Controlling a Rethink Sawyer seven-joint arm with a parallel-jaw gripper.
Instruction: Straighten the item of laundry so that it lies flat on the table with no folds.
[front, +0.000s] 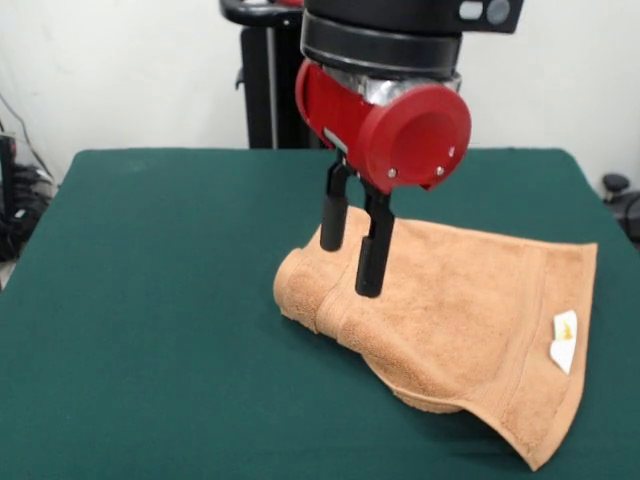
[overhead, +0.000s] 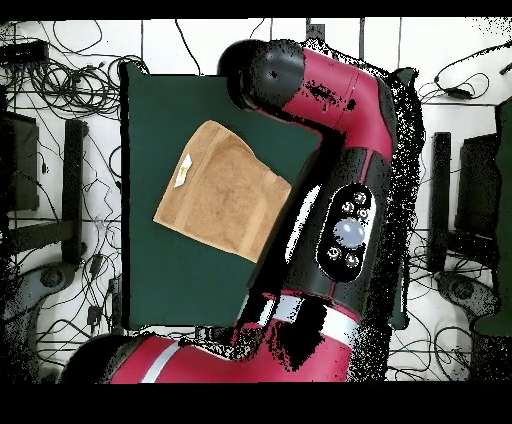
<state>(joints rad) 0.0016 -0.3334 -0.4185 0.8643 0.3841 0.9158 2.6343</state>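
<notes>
The orange-tan towel (front: 470, 310) lies on the right half of the green table (front: 150, 300). Its left part is folded over into a thick rolled edge (front: 300, 290), and its front edge is tucked under. The white label (front: 565, 340) sits near its right edge. My gripper (front: 352, 268) hangs over the towel's folded left part with its two black fingers apart and nothing between them. In the overhead view the towel (overhead: 222, 190) shows as a skewed quadrilateral with the label (overhead: 182, 178) at its left edge. The red arm (overhead: 340, 150) hides the gripper there.
A black stand (front: 265, 70) rises behind the table's far edge. In the overhead view cables (overhead: 60, 80) lie on the floor around the table (overhead: 180, 280), and the arm covers the table's right side.
</notes>
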